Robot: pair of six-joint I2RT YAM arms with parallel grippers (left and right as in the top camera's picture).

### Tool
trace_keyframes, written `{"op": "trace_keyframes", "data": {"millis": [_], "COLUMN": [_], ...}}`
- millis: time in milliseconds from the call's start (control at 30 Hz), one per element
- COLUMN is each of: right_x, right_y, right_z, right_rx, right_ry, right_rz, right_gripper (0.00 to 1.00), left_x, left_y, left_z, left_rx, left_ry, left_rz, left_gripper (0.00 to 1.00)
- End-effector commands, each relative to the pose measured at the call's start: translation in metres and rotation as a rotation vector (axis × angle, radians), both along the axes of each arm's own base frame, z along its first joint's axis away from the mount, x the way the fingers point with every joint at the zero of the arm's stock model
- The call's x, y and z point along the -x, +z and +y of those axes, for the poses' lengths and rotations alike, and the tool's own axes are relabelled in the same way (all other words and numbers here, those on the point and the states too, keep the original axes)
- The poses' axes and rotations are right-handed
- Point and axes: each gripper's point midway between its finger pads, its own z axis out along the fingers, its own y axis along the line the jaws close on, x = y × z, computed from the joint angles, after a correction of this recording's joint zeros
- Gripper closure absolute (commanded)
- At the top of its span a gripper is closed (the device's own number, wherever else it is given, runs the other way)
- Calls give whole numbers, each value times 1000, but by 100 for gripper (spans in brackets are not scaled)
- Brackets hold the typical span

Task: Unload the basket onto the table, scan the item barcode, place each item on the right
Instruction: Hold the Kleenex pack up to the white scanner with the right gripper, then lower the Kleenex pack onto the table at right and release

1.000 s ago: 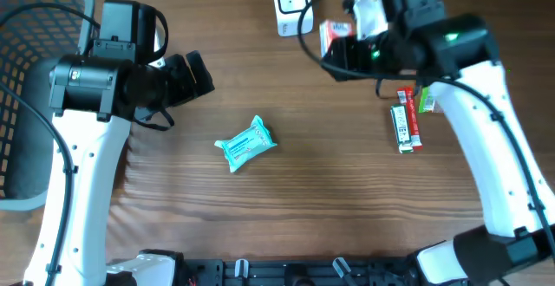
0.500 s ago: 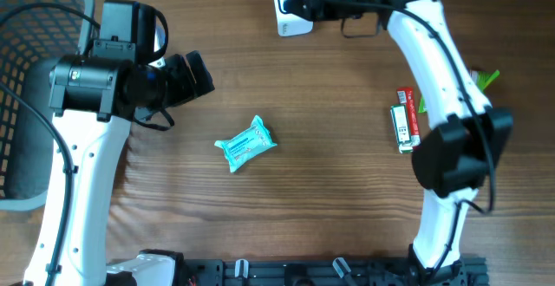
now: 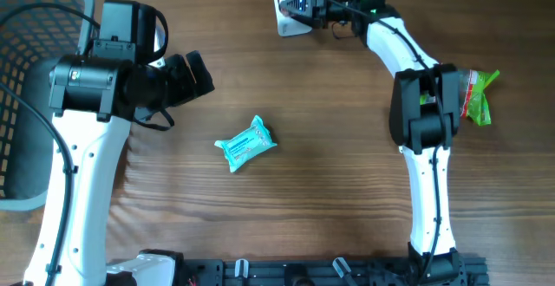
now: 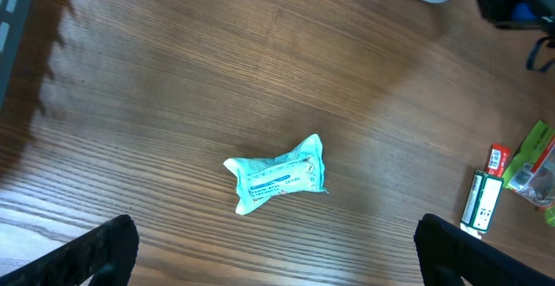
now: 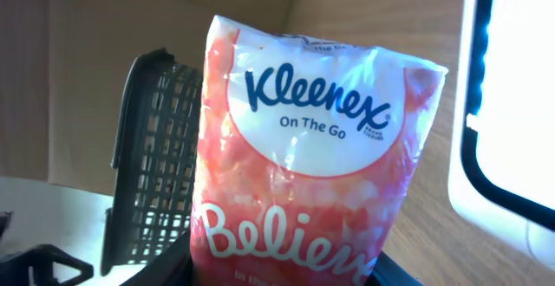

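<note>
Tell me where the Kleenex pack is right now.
The Kleenex pack fills the right wrist view, held in the right gripper at the top centre of the overhead view, right beside the white scanner.

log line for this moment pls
right gripper: shut on kleenex pack, by scanner | left gripper: open | teal packet: on table

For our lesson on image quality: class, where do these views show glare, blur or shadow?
Right wrist: the scanner is blown out white, the Kleenex pack sharp. Left wrist: the teal packet is crisp, shadow falls at top left. Overhead: evenly lit, sharp.
</note>
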Motion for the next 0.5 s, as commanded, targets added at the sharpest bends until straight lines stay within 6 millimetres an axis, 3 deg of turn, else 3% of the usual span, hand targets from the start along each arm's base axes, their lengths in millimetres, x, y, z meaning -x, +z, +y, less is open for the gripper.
{"op": "trace_keyframes", "data": {"millis": [0,100,200,267,367,467], "right_x": [-4,-7,-4,0,8,51], "right_y": [-5,-4,8,40,72,127], "right_z": [2,1,-3,-5,-11,-22], "right_rx": [-1,2,-14,-1,66,169], "right_ry": [-13,-24,-5,-22,-78,-65], "right_rz": [24,5,1,-9,9,-73], "right_gripper": [53,52,62,65,64,64], "left_x": [-1,-1,-1,-1,-1,-1], "left_y": [2,2,2,2,2,2], "left_z": [3,3,3,3,3,3], "left_rx": [-4,-4,-4,-4,-4,-4], "left_ry": [9,9,9,9,9,9], "left_rz": [-7,-7,-7,-7,-7,-7], "left_gripper": [0,0,0,0,0,0]}}
